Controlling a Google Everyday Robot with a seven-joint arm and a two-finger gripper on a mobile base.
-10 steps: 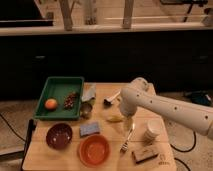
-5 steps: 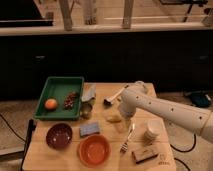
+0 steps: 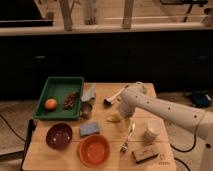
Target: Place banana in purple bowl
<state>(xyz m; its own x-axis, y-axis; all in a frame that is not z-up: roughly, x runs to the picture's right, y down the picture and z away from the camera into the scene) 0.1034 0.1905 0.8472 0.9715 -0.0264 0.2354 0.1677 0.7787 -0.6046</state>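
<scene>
Gripper (image 3: 123, 119): my fingers are apart, just beside the banana (image 3: 113, 118) — set to straddle it.
Purple bowl (image 3: 59, 136): well apart, beside the orange bowl (image 3: 94, 150) — my drop point.

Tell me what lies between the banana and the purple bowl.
In the camera view, a blue sponge lies between the banana and the purple bowl; the gripper hangs beside the banana.

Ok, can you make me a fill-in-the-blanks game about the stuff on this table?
1. The orange sits in the ____ tray.
2. The purple bowl stands left of the ____ bowl.
3. The gripper hangs close beside the ____ on the table.
4. The fork lies left of the white ____.
Missing words: green, orange, banana, cup.
</scene>
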